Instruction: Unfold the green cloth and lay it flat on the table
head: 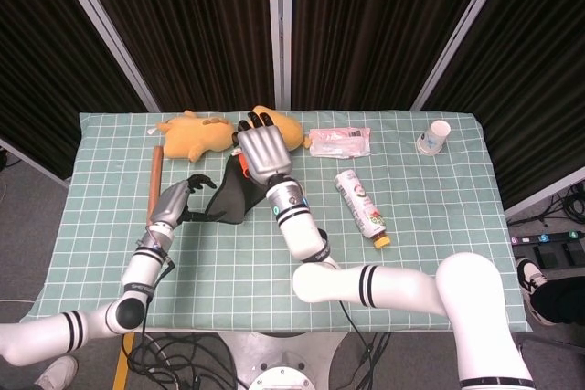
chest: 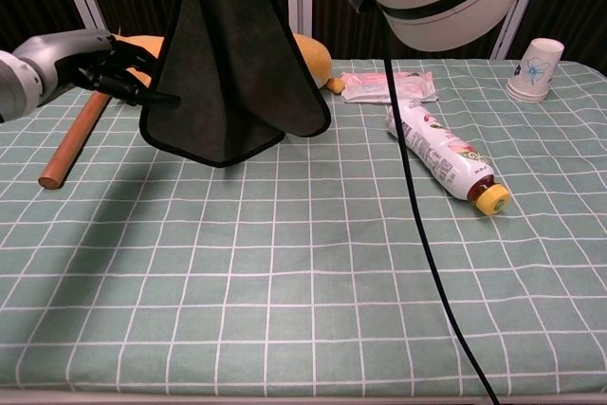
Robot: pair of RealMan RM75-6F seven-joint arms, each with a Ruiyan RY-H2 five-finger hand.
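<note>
**Cloth held up between both hands**

The right hand (head: 260, 146) grips the dark cloth (head: 226, 201) by its top, above the table (head: 439, 226). The left hand (head: 175, 204), fingers apart, reaches the cloth's left edge.
</note>
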